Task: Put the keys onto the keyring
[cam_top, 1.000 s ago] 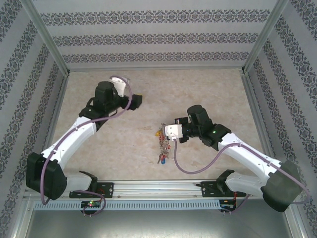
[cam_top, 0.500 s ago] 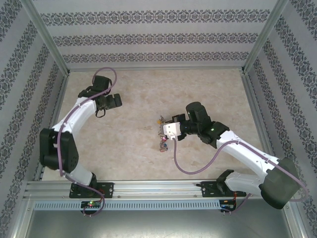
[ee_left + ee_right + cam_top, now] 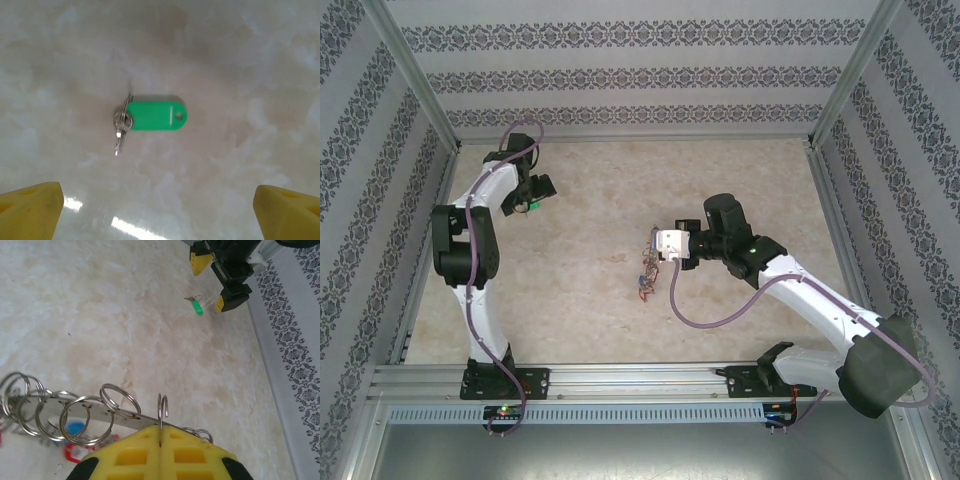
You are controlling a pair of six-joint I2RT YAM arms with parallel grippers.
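- The left gripper hangs at about ten o'clock over the table, close to the left wall. Its yellow fingers are spread wide, gripping nothing.
- A green-tagged key lies flat on the surface ahead of those fingers, apart from both. In the left wrist view its tag points to three o'clock and its metal blade to six.
- The right gripper sits near the table's middle, fingers pressed together on the flat grey band of the keyring.
- A bunch of tagged keys trails from the ring toward six o'clock of that gripper in the top view.
- Bare table lies between the two grippers, and more from twelve round to three o'clock.
- The tabletop is pale, marbled and glossy, with glare spots near the left fingers.
- Patterned walls close in three sides, with metal posts at the far corners and a rail along the near edge.
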